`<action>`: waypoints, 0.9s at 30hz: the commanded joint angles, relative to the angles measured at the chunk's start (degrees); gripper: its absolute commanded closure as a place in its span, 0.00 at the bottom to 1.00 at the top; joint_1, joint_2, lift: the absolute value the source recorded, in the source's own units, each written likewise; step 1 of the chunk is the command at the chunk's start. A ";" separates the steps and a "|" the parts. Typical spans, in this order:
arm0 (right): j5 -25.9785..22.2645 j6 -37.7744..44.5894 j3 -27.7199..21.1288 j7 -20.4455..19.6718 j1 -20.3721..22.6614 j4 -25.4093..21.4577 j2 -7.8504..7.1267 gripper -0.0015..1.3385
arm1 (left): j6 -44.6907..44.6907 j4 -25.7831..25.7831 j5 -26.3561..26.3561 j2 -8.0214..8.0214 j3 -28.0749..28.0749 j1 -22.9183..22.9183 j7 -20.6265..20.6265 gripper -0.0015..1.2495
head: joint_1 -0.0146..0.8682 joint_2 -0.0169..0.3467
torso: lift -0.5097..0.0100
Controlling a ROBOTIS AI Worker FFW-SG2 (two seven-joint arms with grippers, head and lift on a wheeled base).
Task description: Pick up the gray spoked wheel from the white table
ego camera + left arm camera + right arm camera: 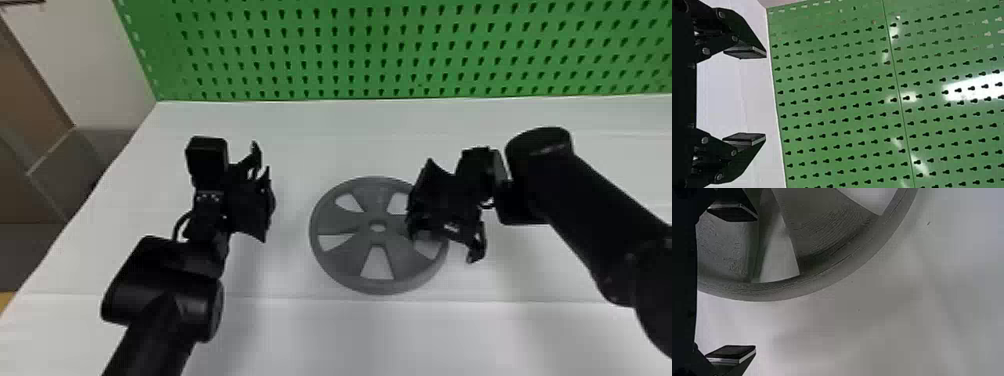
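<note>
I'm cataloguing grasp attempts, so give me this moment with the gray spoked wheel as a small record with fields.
object: gray spoked wheel, round hole at its hub, gaps between broad spokes
pose: lying flat
surface: white table
right pincer: black, two-fingered, open at the wheel's right side, one finger over the wheel, the other beyond its rim
left pincer: black, two-fingered, open and empty, off to the wheel's left
backdrop: green perforated panel behind the table
status: wheel not yet picked up
</note>
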 commanded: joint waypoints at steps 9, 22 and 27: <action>0.60 -0.41 0.29 0.00 -0.02 0.07 -0.31 0.09 | 0.00 0.00 0.03 0.10 -0.16 -0.09 0.00 0.40 | 0.90 0.34 | 0.85; 0.51 -0.68 0.38 0.09 0.07 0.16 -0.31 0.09 | 0.00 0.00 0.11 0.10 -0.16 -0.26 0.00 0.40 | 0.90 0.34 | 0.85; 0.51 -0.68 0.47 0.09 -0.02 0.07 -0.31 0.09 | 0.00 0.00 0.11 0.10 -0.16 -0.26 0.00 0.40 | 0.90 0.34 | 0.85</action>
